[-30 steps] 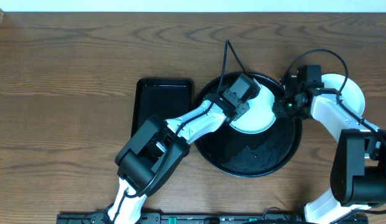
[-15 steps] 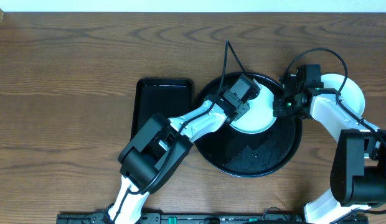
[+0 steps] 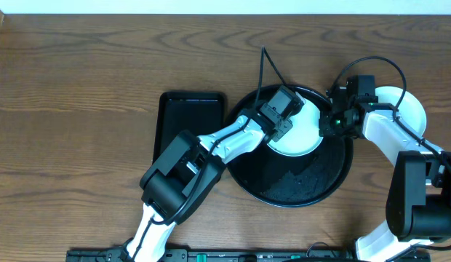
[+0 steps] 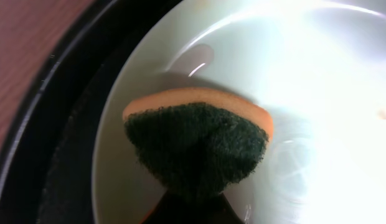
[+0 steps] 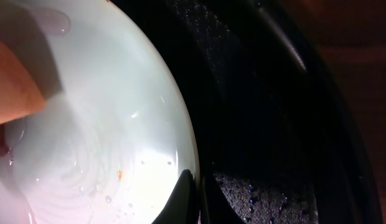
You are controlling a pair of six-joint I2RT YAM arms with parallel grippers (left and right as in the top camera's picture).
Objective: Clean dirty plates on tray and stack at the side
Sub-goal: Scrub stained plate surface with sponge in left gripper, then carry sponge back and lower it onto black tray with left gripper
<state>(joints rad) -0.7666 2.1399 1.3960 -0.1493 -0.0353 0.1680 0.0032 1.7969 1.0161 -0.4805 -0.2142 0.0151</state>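
Right fingers (image 5: 193, 198) were clenched on the rim of a pale mint-white plate (image 5: 87, 118), one tip over the lip and the other seemingly under it, lost against the dark behind. The plate spread away from them and reached the left fingers (image 4: 192, 210), which were clamped on an orange sponge (image 4: 199, 146). Its green scouring face was turned up to the camera and its front edge pressed on the plate's floor.

The plate looked stiff, light and glossy, with a film of water on it, so I judged it slippery and likely to skate or spin under a hard scrub. Its material could not be told, and it was best treated as breakable. The raised rim seemed the only sound place to hold it, pinched across the lip as the right fingers had it, since the smooth wet floor offered nothing to bite. A small reddish speck (image 5: 120, 175) sat just ahead of the right fingers.

Under the plate lay the round black tray (image 5: 268, 87), beaded with droplets (image 5: 243, 186) beside the right fingers, which would not help the plate stay put. Behind the right fingers, outside the tray, a second plate (image 3: 413, 108) rested on the desk (image 3: 80, 87). A rectangular tray (image 3: 189, 120) lay well behind the left fingers.
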